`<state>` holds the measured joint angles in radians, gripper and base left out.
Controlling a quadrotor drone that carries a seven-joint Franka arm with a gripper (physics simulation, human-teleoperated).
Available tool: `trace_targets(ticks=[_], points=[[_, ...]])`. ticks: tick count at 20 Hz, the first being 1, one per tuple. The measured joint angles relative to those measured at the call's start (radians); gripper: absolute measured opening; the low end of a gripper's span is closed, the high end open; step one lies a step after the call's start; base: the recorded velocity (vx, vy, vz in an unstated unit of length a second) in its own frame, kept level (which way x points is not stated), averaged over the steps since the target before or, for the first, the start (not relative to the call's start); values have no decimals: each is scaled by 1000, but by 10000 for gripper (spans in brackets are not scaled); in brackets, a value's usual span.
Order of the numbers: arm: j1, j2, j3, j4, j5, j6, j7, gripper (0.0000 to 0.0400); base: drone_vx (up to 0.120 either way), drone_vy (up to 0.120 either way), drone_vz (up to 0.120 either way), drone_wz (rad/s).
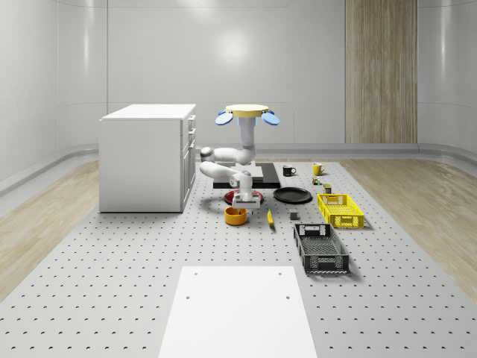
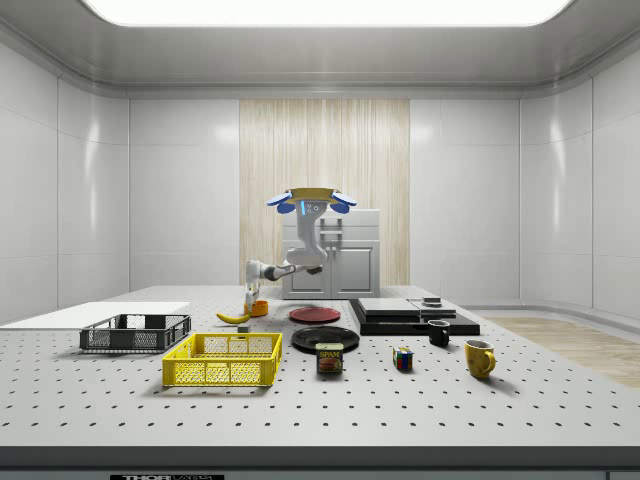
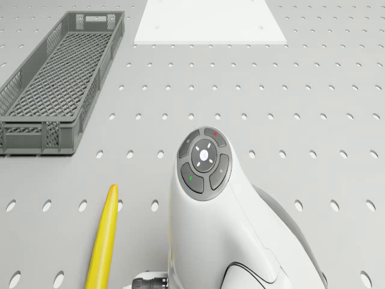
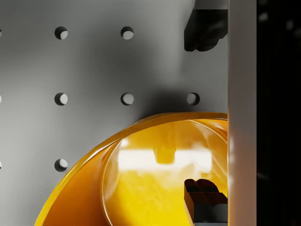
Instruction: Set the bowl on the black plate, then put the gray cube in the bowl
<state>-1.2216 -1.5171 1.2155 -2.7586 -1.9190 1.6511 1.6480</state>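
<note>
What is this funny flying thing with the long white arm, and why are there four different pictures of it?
It is a flying drone with a white robot arm hanging under it; it hovers above a big grey table with holes. At the arm's end is its hand, just above a shiny orange bowl, one finger inside the bowl and one outside its rim.

One picture looks down on the whole room, one looks from the side, one is taken from the drone, and one from the wrist, right above the bowl.

Also on the table are a round black plate, a round red plate, a yellow banana, a yellow basket and a dark grey basket. Nothing is lifted yet.
</note>
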Motion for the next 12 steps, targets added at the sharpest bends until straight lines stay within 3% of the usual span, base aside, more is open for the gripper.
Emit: trace_targets(ticks=[4, 5, 7, 9, 12], points=[[3, -1, 0, 0, 0, 1, -3, 400, 0, 0, 0, 0], [3, -1, 0, 0, 0, 1, -4, 334, 0, 0, 0, 0], [4, -2, 0, 1, 0, 2, -4, 242, 0, 0, 0, 0], [4, -2, 0, 1, 1, 2, -5, 186, 0, 0, 0, 0], [4, -2, 0, 1, 1, 2, -5, 141, 0, 0, 0, 0]])
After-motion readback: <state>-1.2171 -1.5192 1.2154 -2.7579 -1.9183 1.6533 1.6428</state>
